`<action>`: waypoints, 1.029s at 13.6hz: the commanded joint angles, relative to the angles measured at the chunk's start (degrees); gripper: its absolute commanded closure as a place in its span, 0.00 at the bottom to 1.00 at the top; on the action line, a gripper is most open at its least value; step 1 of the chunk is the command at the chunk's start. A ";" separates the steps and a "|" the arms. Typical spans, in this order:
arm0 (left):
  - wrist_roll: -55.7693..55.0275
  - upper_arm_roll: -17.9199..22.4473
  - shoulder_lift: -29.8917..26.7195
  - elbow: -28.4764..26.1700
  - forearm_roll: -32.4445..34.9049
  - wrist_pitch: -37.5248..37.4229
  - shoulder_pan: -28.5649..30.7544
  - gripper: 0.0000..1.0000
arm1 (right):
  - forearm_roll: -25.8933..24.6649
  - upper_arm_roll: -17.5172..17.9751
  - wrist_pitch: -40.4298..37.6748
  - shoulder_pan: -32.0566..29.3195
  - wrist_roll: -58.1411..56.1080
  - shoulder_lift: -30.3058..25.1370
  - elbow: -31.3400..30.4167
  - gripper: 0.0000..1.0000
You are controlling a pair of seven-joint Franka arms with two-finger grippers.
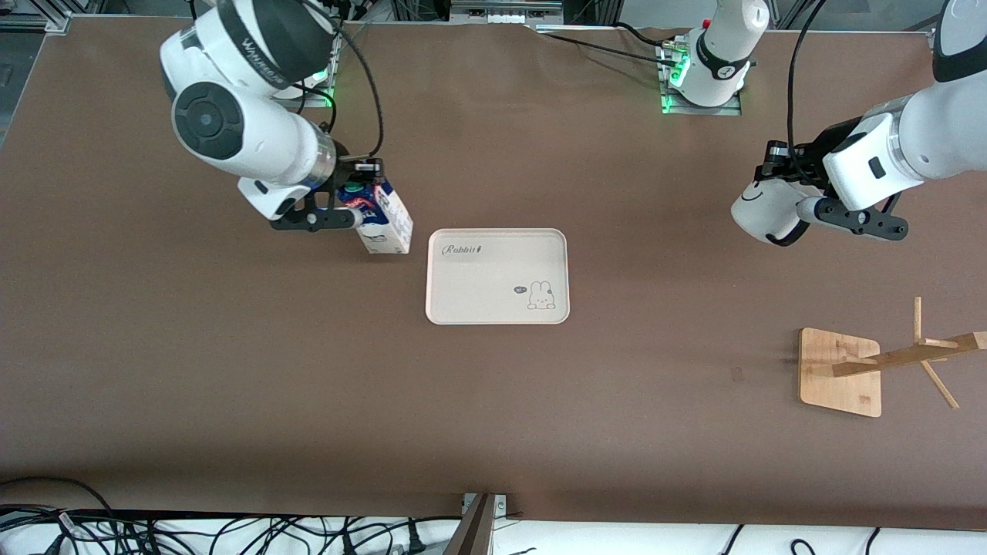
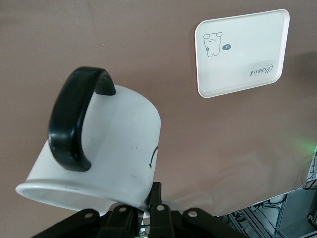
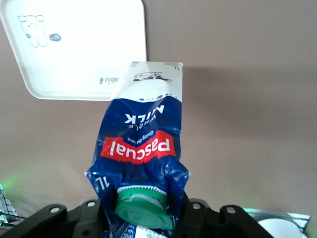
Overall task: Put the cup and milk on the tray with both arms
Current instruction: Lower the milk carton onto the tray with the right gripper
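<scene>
The tray (image 1: 497, 275) sits bare in the middle of the table. The right gripper (image 1: 351, 202) squeezes the milk (image 1: 383, 218) by its top, up over the table beside the tray; the squashed top could slip out. The left gripper (image 1: 779, 185) pinches the tipped cup (image 1: 765, 210) by its rim, well apart from the tray; it might twist and drop.

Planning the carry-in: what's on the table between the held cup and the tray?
Nothing: in the front view only bare brown table separates the cup, held in the left hand, from the tray.
</scene>
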 commanded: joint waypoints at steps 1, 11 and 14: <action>0.45 0.06 0.47 1.84 1.08 -1.38 -0.26 1.00 | -0.75 0.05 3.05 2.85 0.58 3.69 2.64 0.53; 0.45 0.06 0.47 1.84 1.08 -1.38 -0.08 1.00 | -3.92 -0.30 12.82 7.61 0.14 12.76 6.51 0.53; 0.45 0.14 0.47 1.84 1.08 -1.38 -0.08 1.00 | -3.92 -0.30 12.82 8.75 0.14 15.39 10.11 0.53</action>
